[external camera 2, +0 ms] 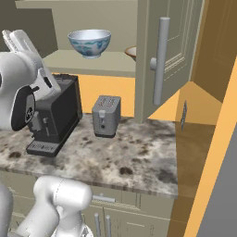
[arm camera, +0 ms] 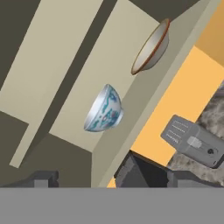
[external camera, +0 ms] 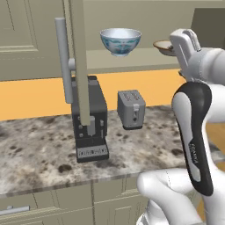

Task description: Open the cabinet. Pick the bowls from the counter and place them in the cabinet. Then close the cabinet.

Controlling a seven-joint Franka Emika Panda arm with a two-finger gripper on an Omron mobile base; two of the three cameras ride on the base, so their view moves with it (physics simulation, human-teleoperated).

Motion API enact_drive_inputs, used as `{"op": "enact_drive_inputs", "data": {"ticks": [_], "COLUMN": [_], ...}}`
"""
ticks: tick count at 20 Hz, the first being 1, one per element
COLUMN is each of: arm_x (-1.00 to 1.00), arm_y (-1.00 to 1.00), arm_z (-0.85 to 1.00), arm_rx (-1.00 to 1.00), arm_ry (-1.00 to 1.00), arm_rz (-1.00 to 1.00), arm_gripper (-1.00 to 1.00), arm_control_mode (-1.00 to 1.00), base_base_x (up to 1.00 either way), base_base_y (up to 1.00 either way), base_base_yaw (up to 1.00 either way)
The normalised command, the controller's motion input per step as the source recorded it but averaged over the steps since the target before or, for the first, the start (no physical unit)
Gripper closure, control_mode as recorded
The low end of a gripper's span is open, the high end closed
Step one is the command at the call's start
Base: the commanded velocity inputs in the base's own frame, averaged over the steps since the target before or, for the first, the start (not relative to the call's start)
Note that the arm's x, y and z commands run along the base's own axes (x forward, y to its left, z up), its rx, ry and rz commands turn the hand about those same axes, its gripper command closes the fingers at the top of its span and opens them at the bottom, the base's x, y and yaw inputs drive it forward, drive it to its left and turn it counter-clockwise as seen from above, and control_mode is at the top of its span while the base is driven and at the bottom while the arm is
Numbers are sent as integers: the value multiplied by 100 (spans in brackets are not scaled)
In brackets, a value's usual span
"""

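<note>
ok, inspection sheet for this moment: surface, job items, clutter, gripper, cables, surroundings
Surface: granite counter, no bowls on it.
Job's things: white and blue bowl and tan bowl both upright on the cabinet shelf, apart from each other; cabinet doors open, right door swung out over the counter.
Clutter: black coffee machine and grey toaster on the counter.
Gripper: gripper open, empty, raised near the shelf.
Cables: nothing seen.
Surroundings: orange backsplash wall, drawers below the counter.
</note>
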Motion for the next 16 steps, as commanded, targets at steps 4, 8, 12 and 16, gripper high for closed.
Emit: {"op": "enact_drive_inputs", "data": {"ticks": [4, 8, 12, 16], "arm_x": [-31, -35, -45, -55], "arm_y": [-20, -25, -34, -35], "arm_z": [0, 0, 0, 0], "arm_rx": [0, 0, 0, 1], "arm_ry": [14, 25, 24, 20], "arm_rz": [0, -1, -3, -9], "arm_gripper": [-100, -100, -100, -100], "arm_control_mode": [-100, -100, -100, -100], "base_base_x": [0, 0, 0, 0], "base_base_y": [0, 0, 0, 0], "base_base_yaw": [0, 0, 0, 0]}}
